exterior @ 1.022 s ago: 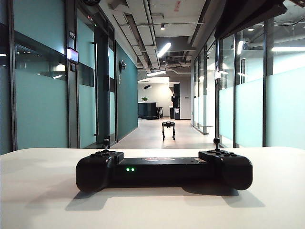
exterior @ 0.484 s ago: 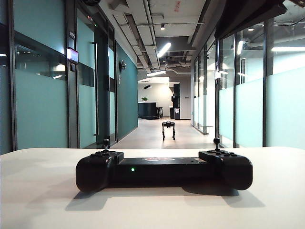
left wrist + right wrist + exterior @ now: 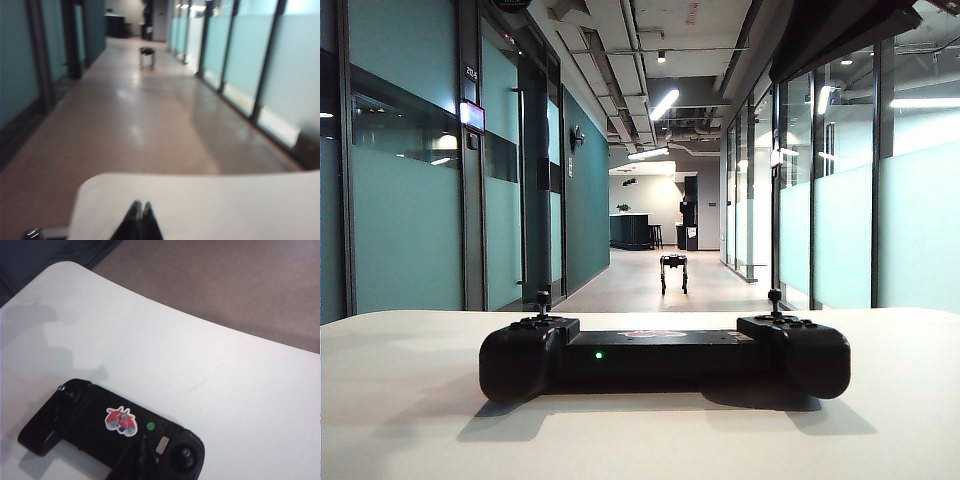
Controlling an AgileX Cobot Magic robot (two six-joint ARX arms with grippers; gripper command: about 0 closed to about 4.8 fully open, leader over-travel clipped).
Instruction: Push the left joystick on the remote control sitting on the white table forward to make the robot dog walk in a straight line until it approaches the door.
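Observation:
The black remote control lies on the white table, its green light on. The left joystick stands upright and untouched on its left end. The robot dog stands far down the corridor and also shows in the left wrist view. My left gripper is shut and empty above the table's far part, pointing down the corridor. My right gripper is shut and empty, hovering above the remote control beside one thumbstick. I cannot tell which stick that is. Only the right gripper shows in the exterior view.
A dark part of an arm hangs across the exterior view's upper right. Teal walls and dark door frames line the corridor's left, frosted glass partitions its right. The table's rounded far corner meets brown floor.
The remote's green light went from two dots to one. The remote, its sticks and the robot dog have not moved.

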